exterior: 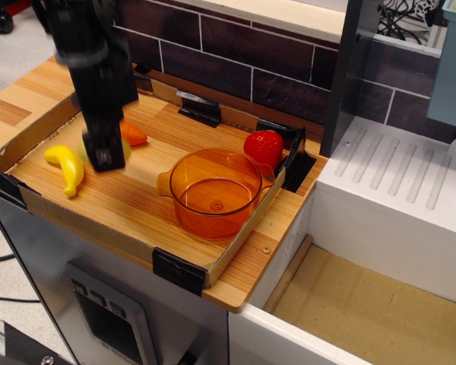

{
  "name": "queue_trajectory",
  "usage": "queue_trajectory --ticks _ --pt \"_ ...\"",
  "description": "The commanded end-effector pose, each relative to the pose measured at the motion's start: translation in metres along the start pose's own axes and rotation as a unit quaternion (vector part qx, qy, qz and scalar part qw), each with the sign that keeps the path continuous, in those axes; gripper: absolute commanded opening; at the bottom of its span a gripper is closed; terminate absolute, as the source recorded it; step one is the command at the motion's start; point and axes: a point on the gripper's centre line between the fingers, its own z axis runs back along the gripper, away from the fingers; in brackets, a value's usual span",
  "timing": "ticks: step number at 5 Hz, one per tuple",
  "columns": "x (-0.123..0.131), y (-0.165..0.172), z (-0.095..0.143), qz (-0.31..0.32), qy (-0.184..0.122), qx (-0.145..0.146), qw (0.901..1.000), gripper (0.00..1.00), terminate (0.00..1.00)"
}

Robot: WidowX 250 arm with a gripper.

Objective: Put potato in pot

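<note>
A toy kitchen counter of pale striped wood (137, 205) stands before a wall of dark brick tiles (235, 68), with a white ribbed plastic sink unit (395, 182) to its right. The counter's working area is bordered by a low cardboard rim held with black corner clips.

A black robot arm (91, 53) comes down from the top left corner, blurred in this view, its boxy body nearly vertical and leaning a little toward the front edge. Its gripper (104, 156) points downward over the left part of the counter, near the front left edge. Pale yellow-green patches show on either side of the fingers, so the small smooth oval plastic potato (125, 150) appears clamped between them, mostly hidden by the black housing; whether it touches the wood cannot be told.

Just left of the gripper lies a curved bright yellow plastic banana (67, 166), close to the left edge. Just behind the gripper, an orange carrot-shaped toy (134, 134) lies flat. The round translucent orange plastic pot (215, 191), with small side handles and a glossy wall, sits toward the front right corner, well apart from the gripper. Behind it, near the back right corner, rests a shiny red plastic strawberry (264, 146).
</note>
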Motion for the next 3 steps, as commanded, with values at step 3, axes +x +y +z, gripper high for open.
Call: queue_trajectory --ticks 3 --pt "0.087 -0.002 0.027 0.017 -0.041 -0.045 0.998 0.0 0.0"
